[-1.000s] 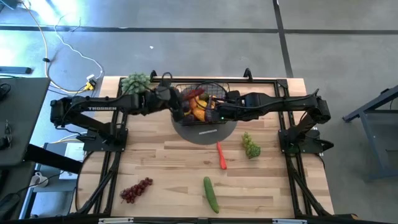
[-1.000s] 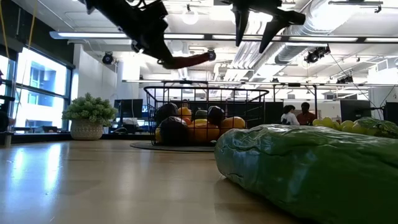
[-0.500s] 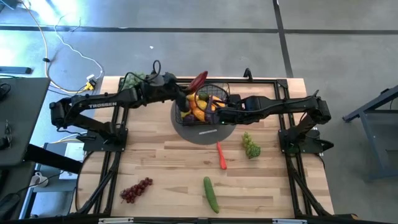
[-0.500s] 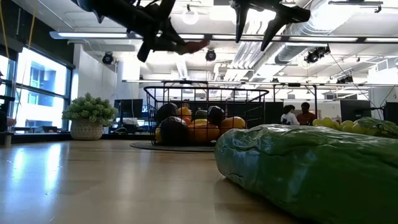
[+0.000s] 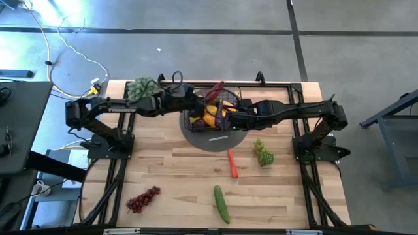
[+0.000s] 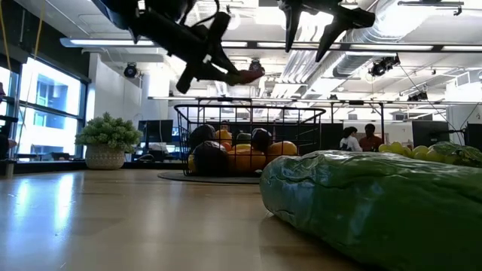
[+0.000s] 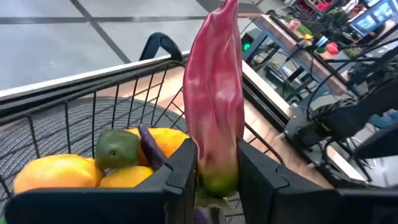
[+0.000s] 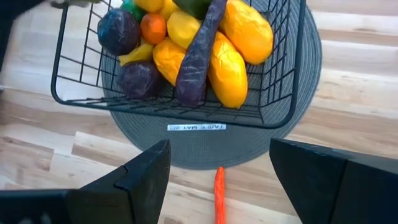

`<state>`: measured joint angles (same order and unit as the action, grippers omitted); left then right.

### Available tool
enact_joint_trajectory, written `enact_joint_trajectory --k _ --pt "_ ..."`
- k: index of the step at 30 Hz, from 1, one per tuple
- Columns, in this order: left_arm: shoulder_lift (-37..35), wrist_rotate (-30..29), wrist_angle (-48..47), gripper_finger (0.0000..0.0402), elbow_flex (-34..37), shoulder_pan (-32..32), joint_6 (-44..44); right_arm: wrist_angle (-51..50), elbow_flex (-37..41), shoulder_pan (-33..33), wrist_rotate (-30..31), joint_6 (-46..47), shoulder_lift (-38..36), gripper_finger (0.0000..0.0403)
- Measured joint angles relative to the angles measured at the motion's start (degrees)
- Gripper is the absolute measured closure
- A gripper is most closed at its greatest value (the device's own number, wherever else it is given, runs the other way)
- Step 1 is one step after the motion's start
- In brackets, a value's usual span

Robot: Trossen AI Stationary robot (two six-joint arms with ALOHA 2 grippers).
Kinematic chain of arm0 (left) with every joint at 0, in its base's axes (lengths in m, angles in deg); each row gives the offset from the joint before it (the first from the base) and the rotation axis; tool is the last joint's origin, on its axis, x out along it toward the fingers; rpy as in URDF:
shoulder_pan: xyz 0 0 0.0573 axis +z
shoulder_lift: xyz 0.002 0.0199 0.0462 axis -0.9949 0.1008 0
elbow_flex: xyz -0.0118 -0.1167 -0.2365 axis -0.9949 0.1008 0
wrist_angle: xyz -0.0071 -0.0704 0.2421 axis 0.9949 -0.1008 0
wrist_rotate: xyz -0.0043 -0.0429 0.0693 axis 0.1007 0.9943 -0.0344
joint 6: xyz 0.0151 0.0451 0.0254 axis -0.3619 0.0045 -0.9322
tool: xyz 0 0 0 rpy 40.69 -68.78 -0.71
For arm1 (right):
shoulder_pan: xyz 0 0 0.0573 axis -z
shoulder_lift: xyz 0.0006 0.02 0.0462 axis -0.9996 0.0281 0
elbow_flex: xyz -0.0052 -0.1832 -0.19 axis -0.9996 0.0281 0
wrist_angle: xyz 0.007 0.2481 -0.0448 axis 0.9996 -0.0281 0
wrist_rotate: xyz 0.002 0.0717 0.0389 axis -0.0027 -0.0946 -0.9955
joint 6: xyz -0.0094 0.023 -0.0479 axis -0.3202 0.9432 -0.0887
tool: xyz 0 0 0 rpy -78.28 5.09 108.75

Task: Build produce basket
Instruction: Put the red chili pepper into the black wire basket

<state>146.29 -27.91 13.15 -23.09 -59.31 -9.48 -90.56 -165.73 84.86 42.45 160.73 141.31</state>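
Left gripper pinched a red chilli above the basket; right gripper hung wide open, empty.

Black grid basket; red chilli; yellow-orange mangoes.

A: What is the table made of?
B: Pale wooden planks with visible grain and a faint sheen in the low view.
A: And the basket?
B: Thin black metal wire, matt.
A: The disc under it?
B: A grey woven mat with a ribbed texture.
A: The red chilli?
B: Smooth, glossy plastic, greenish at the stem end.
A: The other produce?
B: Mostly glossy, slightly wrinkled. The cucumber looks wrinkled with shiny highlights.
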Motion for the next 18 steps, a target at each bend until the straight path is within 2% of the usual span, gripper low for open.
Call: enact_joint_trajectory --k 9,18 --pt "3.97 -1.18 2.36 0.0325 0.00 -2.16 3.69 -0.11 0.00 -0.02 -0.22 -0.79 0.00 0.0146" --pt "7.17 2.88 3.16 0.0297 0.00 -3.41 7.01 -0.15 0.00 -0.02 -0.22 -1.78 0.00 0.0146"
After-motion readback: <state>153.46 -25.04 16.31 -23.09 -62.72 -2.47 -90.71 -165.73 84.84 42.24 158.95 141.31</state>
